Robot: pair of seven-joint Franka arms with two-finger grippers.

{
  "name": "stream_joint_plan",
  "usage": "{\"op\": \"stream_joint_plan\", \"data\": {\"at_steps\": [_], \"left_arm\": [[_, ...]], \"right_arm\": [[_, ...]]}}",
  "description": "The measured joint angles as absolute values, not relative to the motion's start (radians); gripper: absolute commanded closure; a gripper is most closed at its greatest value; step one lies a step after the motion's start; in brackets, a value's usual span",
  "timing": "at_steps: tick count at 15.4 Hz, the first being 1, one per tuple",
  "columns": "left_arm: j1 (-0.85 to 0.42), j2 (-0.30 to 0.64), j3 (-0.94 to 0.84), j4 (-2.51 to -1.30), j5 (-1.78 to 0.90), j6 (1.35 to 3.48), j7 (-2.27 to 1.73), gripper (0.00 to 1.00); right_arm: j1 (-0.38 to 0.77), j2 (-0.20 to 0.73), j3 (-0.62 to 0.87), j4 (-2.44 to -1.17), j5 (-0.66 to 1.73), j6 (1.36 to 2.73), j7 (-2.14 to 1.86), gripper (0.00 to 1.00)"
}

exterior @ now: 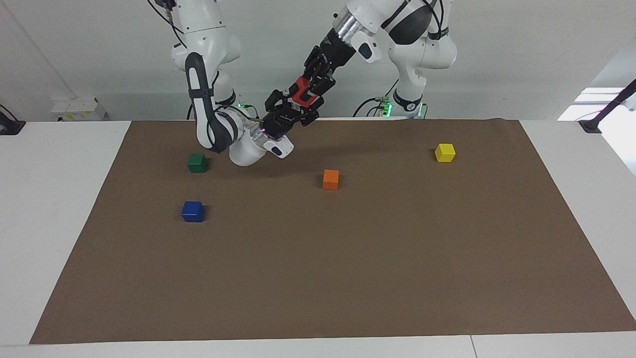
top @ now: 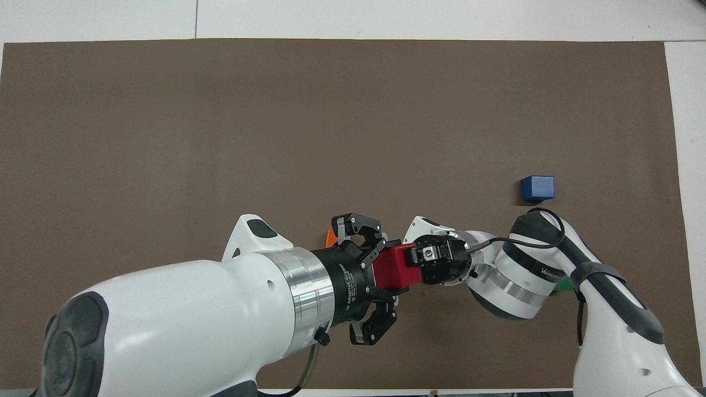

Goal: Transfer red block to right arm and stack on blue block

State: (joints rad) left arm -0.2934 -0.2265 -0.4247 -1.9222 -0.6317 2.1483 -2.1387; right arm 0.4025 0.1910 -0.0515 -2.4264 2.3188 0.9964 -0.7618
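The red block [exterior: 300, 95] is held in the air between the two grippers, over the mat's edge nearest the robots. My left gripper is shut on it from the left arm's end; it also shows in the overhead view [top: 412, 268], gripping the red block [top: 392, 269]. My right gripper surrounds the block with its fingers [top: 359, 225] spread wide and off it, also seen in the overhead view [top: 388, 278]. The blue block [exterior: 193, 211] sits on the mat toward the right arm's end, and shows in the overhead view [top: 538, 188].
A brown mat [exterior: 348, 278] covers the table. A green block [exterior: 197, 162] lies nearer to the robots than the blue block. An orange block [exterior: 330, 179] lies mid-mat. A yellow block [exterior: 444, 152] lies toward the left arm's end.
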Motion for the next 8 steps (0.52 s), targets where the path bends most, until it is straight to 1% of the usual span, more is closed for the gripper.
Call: {"op": "stream_joint_plan", "data": {"at_steps": [1, 2, 3, 4, 8], "left_arm": [[-0.293, -0.227, -0.425, -1.924, -0.632, 2.148, -2.139, 1.0], [-0.293, -0.227, -0.425, -1.925, -0.632, 2.148, -2.139, 1.0], [-0.293, -0.227, -0.425, -1.927, -0.632, 2.148, -2.139, 1.0], [-0.293, -0.227, -0.425, -1.928, -0.632, 2.148, -2.14, 1.0], [-0.292, -0.231, -0.42, -1.939, -0.636, 2.15, -2.156, 1.0]], "right_arm": [[0.404, 0.191, -0.052, -2.426, 2.319, 0.996, -0.762, 0.12], [0.405, 0.191, -0.051, -2.426, 2.319, 0.996, -0.762, 0.29], [0.405, 0.191, -0.051, -2.426, 2.319, 0.996, -0.762, 0.75], [0.405, 0.191, -0.052, -2.426, 2.319, 0.996, -0.762, 1.0], [0.404, 0.19, -0.059, -2.427, 2.32, 0.989, -0.769, 1.0]]}}
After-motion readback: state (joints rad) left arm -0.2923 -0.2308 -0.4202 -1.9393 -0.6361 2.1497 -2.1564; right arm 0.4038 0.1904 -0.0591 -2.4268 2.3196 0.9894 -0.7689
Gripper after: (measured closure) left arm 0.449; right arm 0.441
